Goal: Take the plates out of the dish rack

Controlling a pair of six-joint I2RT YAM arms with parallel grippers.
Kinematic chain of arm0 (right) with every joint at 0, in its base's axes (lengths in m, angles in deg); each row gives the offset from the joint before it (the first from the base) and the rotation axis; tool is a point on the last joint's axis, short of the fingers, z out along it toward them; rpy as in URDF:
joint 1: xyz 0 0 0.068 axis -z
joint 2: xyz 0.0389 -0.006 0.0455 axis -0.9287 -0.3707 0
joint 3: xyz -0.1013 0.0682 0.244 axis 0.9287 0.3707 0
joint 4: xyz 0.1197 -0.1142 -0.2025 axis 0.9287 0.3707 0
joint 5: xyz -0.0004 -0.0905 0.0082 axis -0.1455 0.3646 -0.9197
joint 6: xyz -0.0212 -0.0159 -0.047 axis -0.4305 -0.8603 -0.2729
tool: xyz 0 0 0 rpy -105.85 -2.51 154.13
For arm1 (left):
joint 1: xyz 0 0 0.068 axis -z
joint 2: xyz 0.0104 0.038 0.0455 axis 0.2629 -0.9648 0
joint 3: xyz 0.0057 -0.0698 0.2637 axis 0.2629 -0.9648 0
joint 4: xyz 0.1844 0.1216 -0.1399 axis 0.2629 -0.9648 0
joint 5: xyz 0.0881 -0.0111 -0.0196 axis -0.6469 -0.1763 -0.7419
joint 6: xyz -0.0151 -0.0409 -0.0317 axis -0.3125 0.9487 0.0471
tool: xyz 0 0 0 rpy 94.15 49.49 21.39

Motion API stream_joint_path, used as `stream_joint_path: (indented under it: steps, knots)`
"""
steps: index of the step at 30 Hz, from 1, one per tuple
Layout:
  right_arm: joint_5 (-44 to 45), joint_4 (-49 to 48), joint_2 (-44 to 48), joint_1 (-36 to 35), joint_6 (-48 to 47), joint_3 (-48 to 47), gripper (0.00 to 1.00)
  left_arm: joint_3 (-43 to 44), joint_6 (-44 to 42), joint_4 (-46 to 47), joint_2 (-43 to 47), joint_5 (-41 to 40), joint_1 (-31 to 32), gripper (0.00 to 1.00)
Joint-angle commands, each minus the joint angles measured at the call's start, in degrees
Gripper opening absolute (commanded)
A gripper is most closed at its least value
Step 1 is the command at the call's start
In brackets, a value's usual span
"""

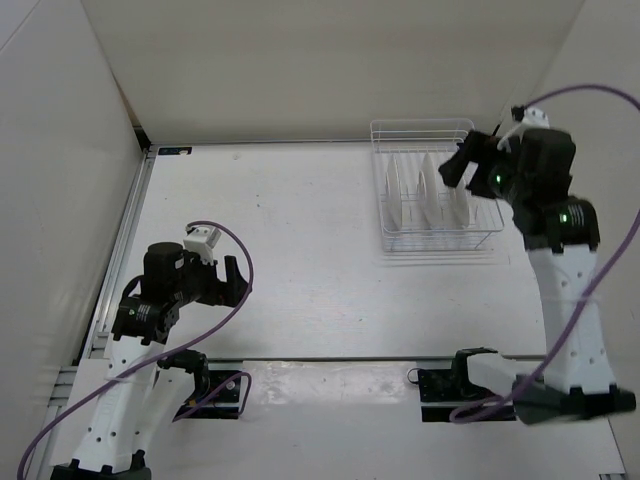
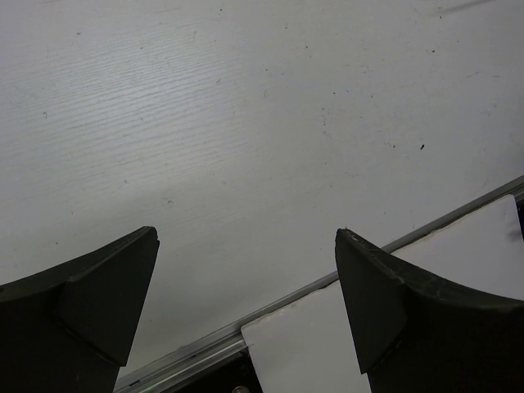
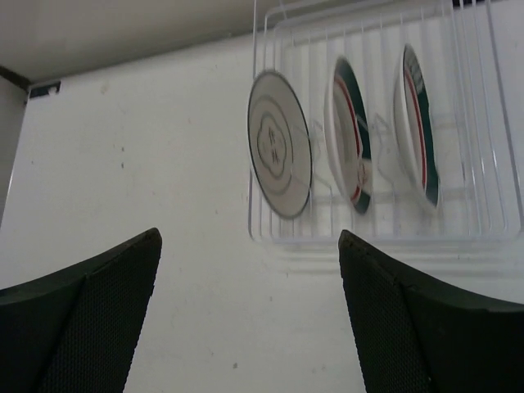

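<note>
Right gripper (image 3: 248,246): jaws spread wide, empty, touching nothing. The dish rack (image 3: 458,235) lies ahead of the fingertips, apart from them. Three plates stand on edge in it: a grey-motif plate (image 3: 278,143) at the left end, then two green-and-red-rimmed plates (image 3: 352,139) (image 3: 419,123). Left gripper (image 2: 246,237): jaws released, empty, over the bare table (image 2: 246,98), well apart from the rack.

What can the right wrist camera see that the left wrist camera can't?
Only the right wrist view: the dish rack with three plates standing in it, one grey-patterned plate and two green-and-red-rimmed plates. Only the left wrist view: a metal rail and a white panel beside it. Both: the white table and their own open, empty grippers, right gripper, left gripper.
</note>
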Motion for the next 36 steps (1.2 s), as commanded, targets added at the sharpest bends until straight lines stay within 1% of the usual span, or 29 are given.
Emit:
stream_joint_path:
  steps: [1,2,3,5,9,11,13,14,15,16,20,22,23,24,25,28,31,32,33,36]
  knots:
    - [1.2,3.3,-12.1,0.1,-2.3,-10.5,0.9,0.9,-0.2,-0.3,0.1,1.2,0.4,1.0]
    - [1.9,2.2,-13.1,0.2,-2.7,-11.5,0.9,0.8,-0.3,-0.4,0.1,1.0,0.5,1.0]
    - [5.9,1.6,-13.6,0.2,-3.0,-11.8,0.9,0.8,-0.5,-0.4,0.2,1.0,0.6,1.0]
    - [8.3,-1.1,-15.4,0.2,-3.8,-11.9,0.9,0.8,-0.5,-0.4,0.5,0.4,0.7,1.0]
    - [14.1,-1.5,-20.9,1.4,-5.8,-15.7,0.9,0.7,-0.5,-0.6,0.3,0.0,0.7,1.0]
    - [16.4,-4.2,-22.4,2.0,-6.9,-14.2,0.9,0.6,-0.5,-0.7,0.1,0.1,0.7,1.0]
    - [18.2,-5.5,-22.9,3.0,-6.8,-11.6,0.83,0.7,-0.5,-0.8,0.1,0.2,0.7,1.0]
    - [18.2,-6.1,-23.3,3.2,-6.5,-11.0,0.73,0.7,-0.3,-0.7,0.0,0.1,0.8,1.0]
    - [17.2,-7.7,-23.5,3.7,-6.3,-10.0,0.71,0.6,-0.4,-0.7,0.1,-0.3,0.8,1.0]
    - [16.7,-7.8,-24.1,4.1,-5.8,-9.8,0.71,0.6,-0.3,0.5,0.2,-0.3,0.7,1.0]
    - [15.4,-6.4,-30.3,5.6,-5.1,-12.5,0.71,0.8,-0.4,-0.9,-0.1,-0.6,0.7,1.0]
    - [14.9,-6.1,-32.2,6.0,-4.9,-13.6,0.67,0.6,-0.4,-0.8,0.2,-1.1,0.8,1.0]
    - [13.5,-6.2,-33.3,7.8,-4.9,-13.9,0.66,0.7,-0.3,-1.0,0.1,-1.1,0.7,1.0]
    - [12.8,-6.9,-34.1,7.9,-5.1,-13.8,0.64,0.6,-0.4,-1.0,0.2,-1.3,0.8,1.0]
    - [10.9,-7.5,-34.4,8.2,-5.4,-13.3,0.64,0.6,-0.4,-0.9,0.0,-1.2,0.8,1.0]
    - [10.7,-11.7,-35.0,8.5,-5.8,-10.9,0.64,0.7,-0.4,-1.0,-0.2,-1.2,0.7,1.0]
    - [10.1,-12.7,-35.7,9.1,-5.8,-10.5,0.63,0.7,-0.4,-1.0,-0.6,-1.2,0.8,1.0]
    - [10.0,-12.9,-36.1,9.3,-5.8,-10.6,0.58,0.7,-0.4,-1.0,-0.7,-1.3,0.8,1.0]
    - [9.1,-13.3,-36.6,9.5,-6.2,-10.9,0.56,0.7,-0.3,-1.1,-0.8,-1.2,0.8,1.0]
    - [6.1,-15.2,-37.8,9.6,-6.6,-11.2,0.55,0.6,-0.4,-1.0,-0.5,-1.3,0.8,1.0]
